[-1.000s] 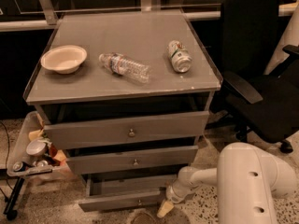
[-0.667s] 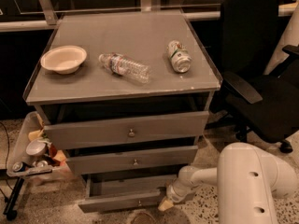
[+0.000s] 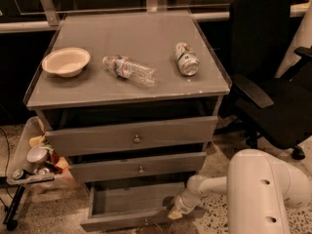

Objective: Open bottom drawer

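Judged bottom drawer [image 3: 127,200], lower centre, easy-sliding; best gripped at small knob [image 3: 145,222]. Found gripper [image 3: 175,211] at its front's right end; closure untellable.

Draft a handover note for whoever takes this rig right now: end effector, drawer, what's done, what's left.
End effector: low, at the right end of the bottom drawer's front edge.
Bottom drawer: pulled well out, grey inside showing. Middle drawer and top drawer sit further in.
Done: the opening looks largely achieved.
Left: probably a little more pull if full extension is wanted, then withdraw.
On the cabinet top: bowl, bottle, can.
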`<act>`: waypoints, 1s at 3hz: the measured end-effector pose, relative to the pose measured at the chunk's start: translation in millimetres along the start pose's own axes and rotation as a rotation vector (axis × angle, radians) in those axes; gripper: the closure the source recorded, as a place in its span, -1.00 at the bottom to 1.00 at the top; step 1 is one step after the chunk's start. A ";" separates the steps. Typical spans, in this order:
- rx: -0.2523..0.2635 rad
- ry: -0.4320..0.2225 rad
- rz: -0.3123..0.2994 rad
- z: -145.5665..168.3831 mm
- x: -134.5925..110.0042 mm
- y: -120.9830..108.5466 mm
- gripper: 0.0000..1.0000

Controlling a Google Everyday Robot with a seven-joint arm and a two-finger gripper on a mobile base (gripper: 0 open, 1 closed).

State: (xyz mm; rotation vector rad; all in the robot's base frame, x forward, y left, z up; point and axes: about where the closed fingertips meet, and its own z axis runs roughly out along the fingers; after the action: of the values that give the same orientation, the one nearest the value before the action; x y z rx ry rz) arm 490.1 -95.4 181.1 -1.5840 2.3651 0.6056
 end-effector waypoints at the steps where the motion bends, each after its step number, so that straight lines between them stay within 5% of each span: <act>1: 0.000 0.000 0.000 0.0 0.0 0.0 1.00; 3: -0.002 0.008 0.075 1.6 20.2 24.8 1.00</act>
State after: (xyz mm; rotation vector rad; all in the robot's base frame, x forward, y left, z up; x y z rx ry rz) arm 459.3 -103.2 176.6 -1.5074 2.4395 0.6176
